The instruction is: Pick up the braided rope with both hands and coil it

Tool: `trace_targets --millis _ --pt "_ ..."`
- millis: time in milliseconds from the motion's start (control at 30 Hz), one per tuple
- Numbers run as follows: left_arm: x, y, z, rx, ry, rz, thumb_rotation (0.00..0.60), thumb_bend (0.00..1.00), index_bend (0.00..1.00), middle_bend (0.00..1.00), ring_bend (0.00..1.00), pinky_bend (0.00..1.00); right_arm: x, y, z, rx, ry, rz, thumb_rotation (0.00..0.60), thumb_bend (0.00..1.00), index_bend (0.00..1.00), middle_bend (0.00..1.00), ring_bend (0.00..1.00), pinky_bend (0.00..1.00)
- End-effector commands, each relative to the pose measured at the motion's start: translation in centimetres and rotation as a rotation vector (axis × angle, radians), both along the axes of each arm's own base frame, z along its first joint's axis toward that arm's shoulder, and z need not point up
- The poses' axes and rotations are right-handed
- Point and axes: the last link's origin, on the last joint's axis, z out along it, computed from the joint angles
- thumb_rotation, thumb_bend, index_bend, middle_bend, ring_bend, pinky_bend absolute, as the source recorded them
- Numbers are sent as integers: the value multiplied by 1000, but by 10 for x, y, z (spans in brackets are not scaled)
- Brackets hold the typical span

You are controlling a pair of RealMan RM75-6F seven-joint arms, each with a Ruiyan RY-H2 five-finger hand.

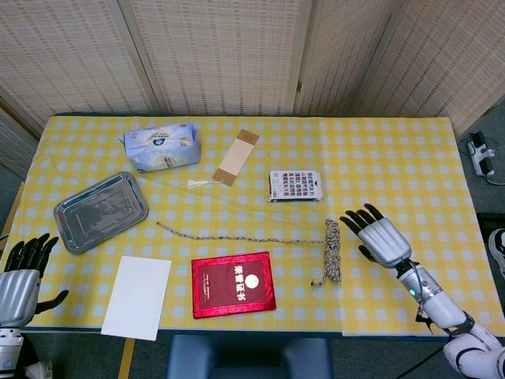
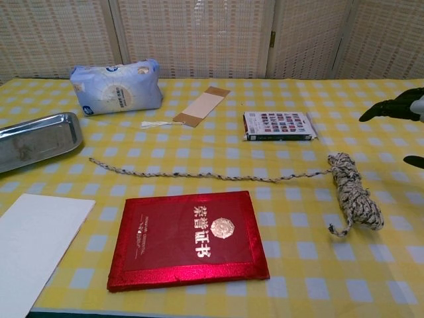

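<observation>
The braided rope [image 1: 332, 251] [image 2: 354, 193] lies on the yellow checked table [image 1: 394, 174], partly bundled at the right, with one long strand [image 1: 237, 236] [image 2: 199, 175] stretched out to the left. My right hand [image 1: 379, 237] [image 2: 399, 108] hovers just right of the bundle, fingers spread, holding nothing. My left hand [image 1: 21, 272] hangs off the table's front left corner, fingers apart and empty. It does not appear in the chest view.
A red booklet [image 1: 233, 284] [image 2: 189, 238] lies just in front of the strand. A white sheet [image 1: 137, 297], a metal tray [image 1: 100, 210], a blue tissue pack [image 1: 161, 146], a brown bookmark [image 1: 236, 156] and a small patterned box [image 1: 295, 185] lie around it.
</observation>
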Motion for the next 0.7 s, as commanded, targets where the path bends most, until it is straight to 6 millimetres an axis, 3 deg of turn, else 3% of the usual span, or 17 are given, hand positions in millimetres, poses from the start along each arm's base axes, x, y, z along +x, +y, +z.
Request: trace_targets --millis 33,300,700 --pt "-1 -1 0 -3 -1 5 600 198 120 92 86 0 4 -4 -18 57 33 36 600 407 171 175 182 109" --pt "-4 -1 -2 -16 -1 20 600 198 121 92 85 0 -4 -14 -41 104 81 51 600 407 171 176 189 109" --pt "-6 -1 -5 -33 -1 39 600 198 121 93 85 0 -8 -29 -55 116 95 64 600 408 226 210 213 109"
